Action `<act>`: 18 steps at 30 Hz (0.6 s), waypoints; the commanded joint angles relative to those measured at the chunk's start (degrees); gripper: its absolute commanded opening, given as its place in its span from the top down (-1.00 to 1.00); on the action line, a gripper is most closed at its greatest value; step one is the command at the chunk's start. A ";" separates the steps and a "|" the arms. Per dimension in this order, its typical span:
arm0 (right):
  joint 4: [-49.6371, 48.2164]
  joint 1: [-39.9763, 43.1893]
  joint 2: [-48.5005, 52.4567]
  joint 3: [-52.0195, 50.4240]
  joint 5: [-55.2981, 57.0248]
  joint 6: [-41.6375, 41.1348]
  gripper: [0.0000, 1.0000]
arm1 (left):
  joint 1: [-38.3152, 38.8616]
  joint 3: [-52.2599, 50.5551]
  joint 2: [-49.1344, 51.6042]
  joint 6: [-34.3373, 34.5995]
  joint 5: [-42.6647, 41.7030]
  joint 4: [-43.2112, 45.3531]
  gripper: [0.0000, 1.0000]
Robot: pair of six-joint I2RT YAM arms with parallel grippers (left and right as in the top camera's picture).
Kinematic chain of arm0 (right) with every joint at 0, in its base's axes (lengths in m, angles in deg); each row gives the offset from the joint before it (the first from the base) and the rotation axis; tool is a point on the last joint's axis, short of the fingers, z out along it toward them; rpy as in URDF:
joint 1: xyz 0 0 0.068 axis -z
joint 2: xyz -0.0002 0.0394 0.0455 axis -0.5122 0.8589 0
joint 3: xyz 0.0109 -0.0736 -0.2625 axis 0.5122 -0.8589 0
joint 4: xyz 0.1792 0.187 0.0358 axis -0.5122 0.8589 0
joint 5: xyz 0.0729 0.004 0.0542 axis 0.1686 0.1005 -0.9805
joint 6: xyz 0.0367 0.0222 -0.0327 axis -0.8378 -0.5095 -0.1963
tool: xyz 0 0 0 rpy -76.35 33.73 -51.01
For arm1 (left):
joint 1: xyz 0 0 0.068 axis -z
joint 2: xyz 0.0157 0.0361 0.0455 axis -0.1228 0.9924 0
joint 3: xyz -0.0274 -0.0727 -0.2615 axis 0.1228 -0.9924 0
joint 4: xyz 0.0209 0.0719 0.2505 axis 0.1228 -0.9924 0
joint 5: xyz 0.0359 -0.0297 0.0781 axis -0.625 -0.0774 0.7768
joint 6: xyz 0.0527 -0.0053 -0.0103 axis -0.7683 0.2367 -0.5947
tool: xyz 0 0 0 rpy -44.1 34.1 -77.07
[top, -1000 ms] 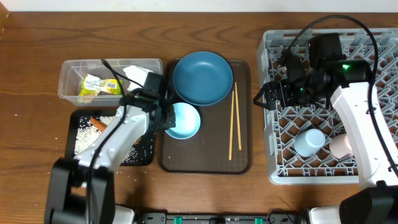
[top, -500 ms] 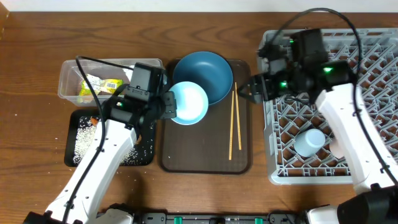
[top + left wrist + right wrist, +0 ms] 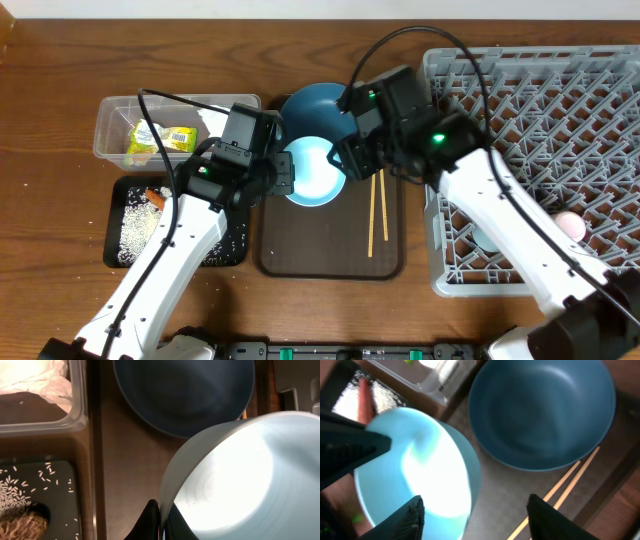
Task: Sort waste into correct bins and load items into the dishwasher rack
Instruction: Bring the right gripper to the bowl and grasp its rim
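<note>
Okay, your left claw [image 3: 161, 519] is clenched on the rim of the pale blue bowl [image 3: 315, 172], holding it tilted over the brown tray [image 3: 310, 245], centre frame, just below the dark blue bowl [image 3: 318, 108]. Right claw [image 3: 479, 519]: jaws apart, straddling the bowl's opposite rim, no grip yet. Chopsticks [image 3: 375, 205] lie on the tray, right of the bowl. Rack [image 3: 560, 110] fills the right side; clear tub [image 3: 112, 128] & black tray [image 3: 113, 235] at left, w/ waste inside.
</note>
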 commanded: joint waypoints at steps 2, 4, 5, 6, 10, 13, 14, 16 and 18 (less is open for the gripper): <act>-0.22 -1.55 2.82 0.72 3.52 -0.59 0.14 | 0.07 1.42 -0.17 -0.37 -0.17 -0.13 0.88; -0.22 -1.70 3.63 0.72 3.37 -0.59 0.36 | 0.07 1.42 -0.17 -0.37 -0.17 -0.13 0.88; -0.24 -1.73 3.85 0.72 3.30 -0.59 0.48 | 0.07 1.42 -0.17 -0.37 -0.15 -0.13 0.88; -0.26 -1.81 3.87 0.72 3.30 -0.59 0.62 | 0.07 1.42 -0.17 -0.37 -0.15 -0.13 0.88; -1.03 -2.19 3.61 0.81 3.30 -0.59 0.74 | 0.07 1.42 -0.15 -0.37 -0.15 -0.13 0.88; -1.55 -2.32 3.06 0.85 3.30 -0.61 0.73 | 0.07 1.40 -0.15 -0.37 -0.15 -0.13 0.88; -1.66 -2.32 3.02 0.85 3.30 -0.61 0.79 | 0.07 1.40 -0.15 -0.37 -0.15 -0.13 0.88; -1.79 -2.34 2.93 0.85 3.32 -0.59 0.98 | 0.07 1.40 -0.15 -0.37 -0.15 -0.13 0.88; -1.77 -2.36 2.93 0.85 3.32 -0.59 0.98 | 0.07 1.40 -0.15 -0.37 -0.15 -0.13 0.88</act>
